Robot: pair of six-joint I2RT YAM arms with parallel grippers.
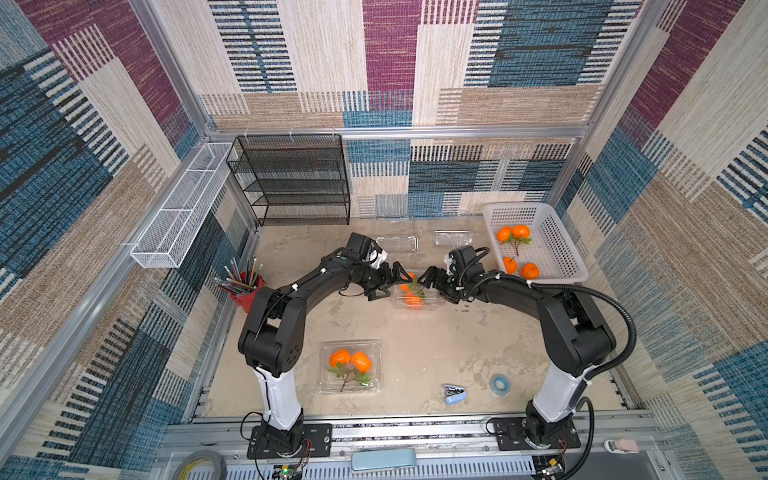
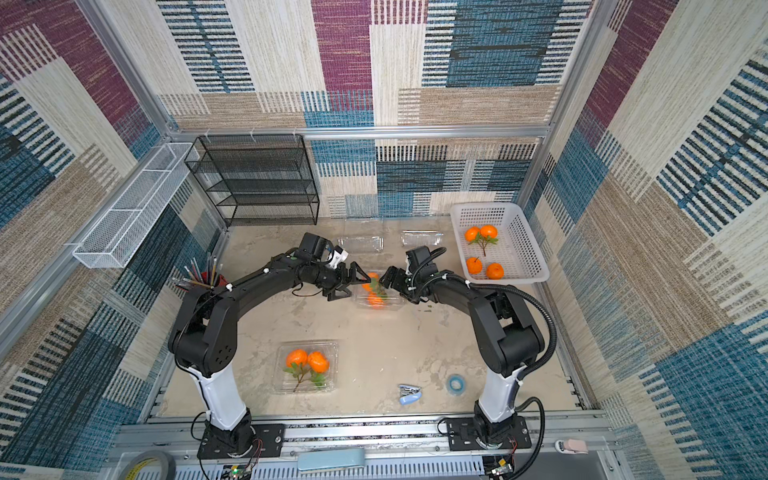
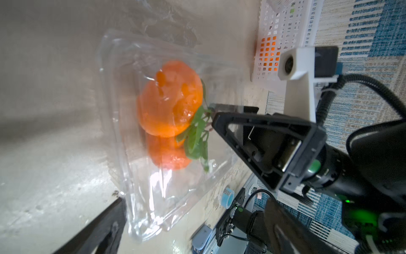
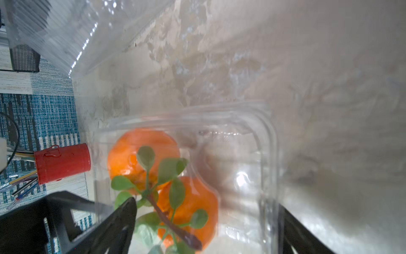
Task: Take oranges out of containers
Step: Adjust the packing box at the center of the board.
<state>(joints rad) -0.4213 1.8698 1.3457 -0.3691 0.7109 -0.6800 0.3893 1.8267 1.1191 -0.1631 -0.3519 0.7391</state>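
Oranges (image 1: 340, 357) bright orange, grn leaves (image 1: 361, 377); basket (image 1: 557, 245) white, perforated.

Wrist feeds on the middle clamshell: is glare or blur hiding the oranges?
Left wrist view: white glare streaks across the clamshell, oranges warped through the plastic. Right wrist view: clamshell rim smeared by blur, leaves soft, oranges readable. Both top views: sharp, evenly lit.

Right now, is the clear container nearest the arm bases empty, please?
No, in a top view that container plainly holds two oranges.

Robot lab cell, aluminium frame (image 1: 399, 132), patterned fabric walls (image 1: 316, 54)
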